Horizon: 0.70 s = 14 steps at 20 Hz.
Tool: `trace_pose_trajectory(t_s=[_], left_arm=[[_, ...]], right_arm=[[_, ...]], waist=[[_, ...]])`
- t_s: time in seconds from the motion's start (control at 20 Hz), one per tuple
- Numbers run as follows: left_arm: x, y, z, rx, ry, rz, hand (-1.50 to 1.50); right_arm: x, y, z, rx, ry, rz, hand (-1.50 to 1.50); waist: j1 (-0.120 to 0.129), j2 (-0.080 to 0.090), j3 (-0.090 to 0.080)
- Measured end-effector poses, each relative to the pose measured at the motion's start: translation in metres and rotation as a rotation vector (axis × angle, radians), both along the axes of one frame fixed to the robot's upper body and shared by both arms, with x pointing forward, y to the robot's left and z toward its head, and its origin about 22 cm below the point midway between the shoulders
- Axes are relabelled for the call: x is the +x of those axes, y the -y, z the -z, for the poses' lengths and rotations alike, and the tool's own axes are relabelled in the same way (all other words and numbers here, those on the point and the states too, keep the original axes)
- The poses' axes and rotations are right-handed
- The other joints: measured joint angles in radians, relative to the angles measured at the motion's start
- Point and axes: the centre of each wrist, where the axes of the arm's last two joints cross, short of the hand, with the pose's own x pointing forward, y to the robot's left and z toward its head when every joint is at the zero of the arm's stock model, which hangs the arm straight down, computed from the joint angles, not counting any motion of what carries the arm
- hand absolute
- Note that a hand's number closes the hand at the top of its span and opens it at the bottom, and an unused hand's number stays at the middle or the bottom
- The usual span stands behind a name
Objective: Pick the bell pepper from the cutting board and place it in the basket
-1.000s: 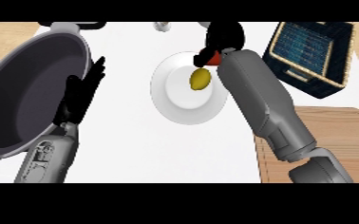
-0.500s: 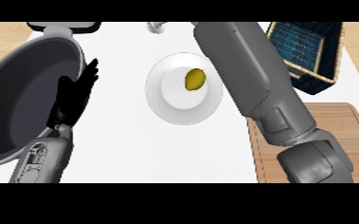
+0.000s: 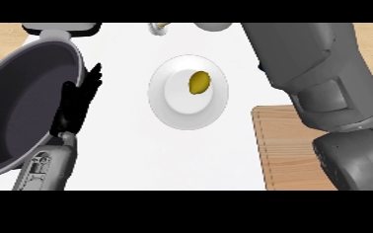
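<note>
No bell pepper or basket shows in the head view. My right forearm (image 3: pixel 313 74) fills the right side and runs up past the top edge, so my right hand is out of sight. The wooden cutting board (image 3: pixel 287 150) lies at the lower right, partly under that arm, with nothing visible on its bare part. My left hand (image 3: pixel 76 101) rests open at the left, fingers up, beside the pan's rim.
A white plate (image 3: pixel 178 113) with a yellow fruit (image 3: pixel 200 81) on it sits mid-counter. A large dark pan (image 3: pixel 29 103) takes up the left side. A small object (image 3: pixel 160 28) and a pale rounded thing (image 3: pixel 212 26) sit at the far edge.
My right arm has swung up and to the right; its hand, seen earlier with something red in it, left the view. The basket at the top right is now covered. The view has shifted.
</note>
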Motion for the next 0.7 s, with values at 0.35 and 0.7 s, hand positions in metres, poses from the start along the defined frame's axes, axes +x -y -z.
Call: trace_pose_trajectory(t_s=[0.35,0.7], left_arm=[[0.003,-0.008,-0.007,0.004,0.003,0.005,0.00],[0.000,-0.006,-0.003,0.004,0.006,0.006,0.00]], right_arm=[[0.002,0.031,-0.048,-0.039,0.022,0.121,1.50],[0.018,0.080,-0.046,-0.304,-0.120,0.302,1.50]], waist=[[0.001,0.003,0.000],[0.004,0.007,-0.001]])
